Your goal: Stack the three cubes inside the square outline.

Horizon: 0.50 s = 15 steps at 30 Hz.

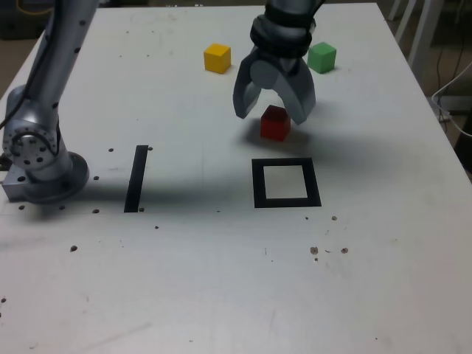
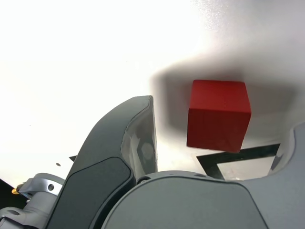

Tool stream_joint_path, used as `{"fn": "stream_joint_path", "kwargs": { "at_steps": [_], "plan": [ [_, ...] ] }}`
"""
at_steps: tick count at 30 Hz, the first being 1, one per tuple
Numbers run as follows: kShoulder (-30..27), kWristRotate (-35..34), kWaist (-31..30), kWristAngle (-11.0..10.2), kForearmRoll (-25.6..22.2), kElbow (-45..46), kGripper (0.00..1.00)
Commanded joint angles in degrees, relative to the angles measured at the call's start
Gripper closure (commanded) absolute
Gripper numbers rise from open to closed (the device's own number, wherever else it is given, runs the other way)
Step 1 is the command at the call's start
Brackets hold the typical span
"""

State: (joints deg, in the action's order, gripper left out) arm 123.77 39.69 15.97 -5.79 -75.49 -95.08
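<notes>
- Exterior view: white table [image 1: 184, 280], filling most of the frame from top to bottom.
- Robot arm [image 1: 55, 81], its base at the left of the frame, its far end coming in at top centre.
- Gripper [image 1: 271, 118], upper centre, pointing down with its fingers spread apart; the wrist view shows bare gaps between them and the red cube.
- Square outline [image 1: 316, 184], black with a white centre, right of the frame's middle, just below the red cube in the picture.
- Black tape stripe [image 1: 136, 179], left of centre.
- Three cubes, standing apart on the table: red cube [image 1: 275, 124], upper centre; yellow cube [image 1: 217, 58], near the top, left of the gripper; green cube [image 1: 322, 58], near the top, right of it.
</notes>
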Motion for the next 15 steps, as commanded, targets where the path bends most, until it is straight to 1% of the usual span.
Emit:
{"fn": "stream_joint_path", "kwargs": {
  "at_steps": [1, 6, 9, 12, 15],
  "plan": [
    [0.4, 0.1, -0.2, 0.1, 0.3, 0.0, 0.10],
    [1.2, 0.1, -0.9, 0.3, 0.9, 0.2, 0.13],
    [2.2, 0.1, -1.4, 0.7, 1.2, 0.2, 0.18],
    [3.1, 0.0, -1.7, 1.1, 1.6, 0.2, 0.27],
    [3.4, -0.4, -1.7, 1.0, 1.9, 0.3, 0.40]
  ]
}}
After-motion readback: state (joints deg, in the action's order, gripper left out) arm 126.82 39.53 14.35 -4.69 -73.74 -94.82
